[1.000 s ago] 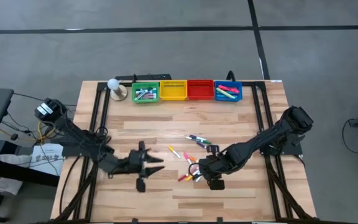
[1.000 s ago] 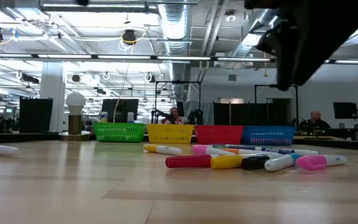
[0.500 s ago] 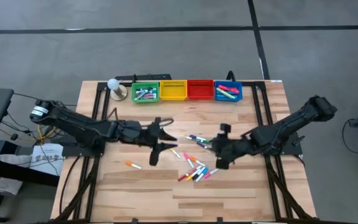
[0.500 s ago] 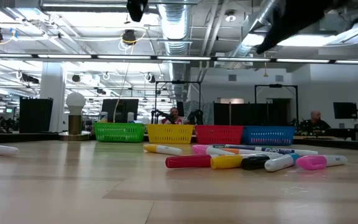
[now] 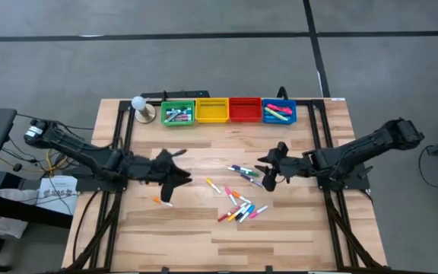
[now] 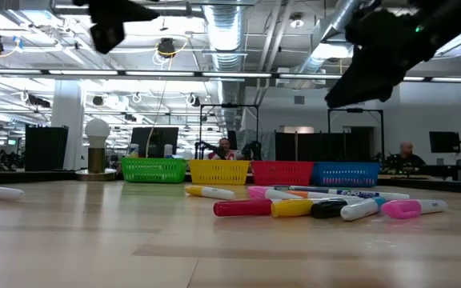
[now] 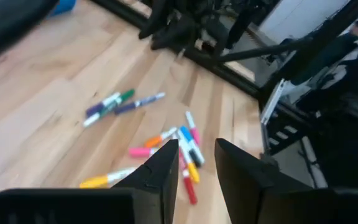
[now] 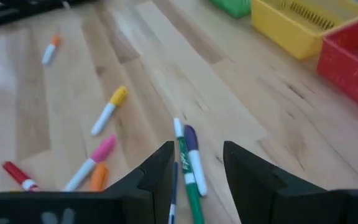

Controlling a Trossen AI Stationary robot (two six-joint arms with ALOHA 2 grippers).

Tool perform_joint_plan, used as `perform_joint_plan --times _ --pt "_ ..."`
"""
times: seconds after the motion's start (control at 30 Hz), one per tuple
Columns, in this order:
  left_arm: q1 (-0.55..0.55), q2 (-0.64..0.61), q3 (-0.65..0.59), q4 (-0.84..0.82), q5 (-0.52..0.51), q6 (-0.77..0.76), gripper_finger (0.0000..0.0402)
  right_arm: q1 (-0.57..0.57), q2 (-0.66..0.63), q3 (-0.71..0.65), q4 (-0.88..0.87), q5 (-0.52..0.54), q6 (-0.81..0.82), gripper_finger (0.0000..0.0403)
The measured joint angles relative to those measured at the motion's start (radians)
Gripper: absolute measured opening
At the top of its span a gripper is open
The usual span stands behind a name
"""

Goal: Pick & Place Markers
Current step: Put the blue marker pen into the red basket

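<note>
The markers [image 5: 238,210] lie flat in a loose, many-coloured cluster near the middle of the table; 1 orange-tipped marker [image 5: 160,201] lies well apart.

You're looking at a table [image 5: 295,228] of light wood planks with a smooth, slightly satin finish. The markers [image 6: 294,207] have glossy plastic barrels, and the bins [image 6: 154,169] look like slotted plastic mesh. Both grippers' fingers [image 8: 154,177] are matt black, plastic-looking.

Grey floor [image 5: 204,61] surrounds the wooden table [image 5: 181,228]; ceiling ducts [image 6: 226,32] hang overhead.
</note>
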Motion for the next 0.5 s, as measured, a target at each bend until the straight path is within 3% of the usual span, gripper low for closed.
perform_joint_plan --times 0.17,0.27,0.37,0.5 --pt "-0.097 -0.001 -0.029 0.005 -0.128 -0.052 0.0104 -0.035 0.053 0.000 0.042 -0.132 -0.001 0.0127" --pt "-0.134 -0.001 -0.035 0.004 -0.186 -0.054 0.0104 -0.041 0.068 0.000 0.052 -0.161 0.005 0.0127" --pt "-0.156 -0.026 -0.035 0.008 -0.185 -0.048 0.0104 -0.047 0.069 0.000 0.061 -0.158 0.006 0.0127" --pt "-0.191 -0.089 -0.035 0.007 -0.110 -0.042 0.0104 -0.054 0.069 0.000 0.060 -0.161 0.031 0.0127"
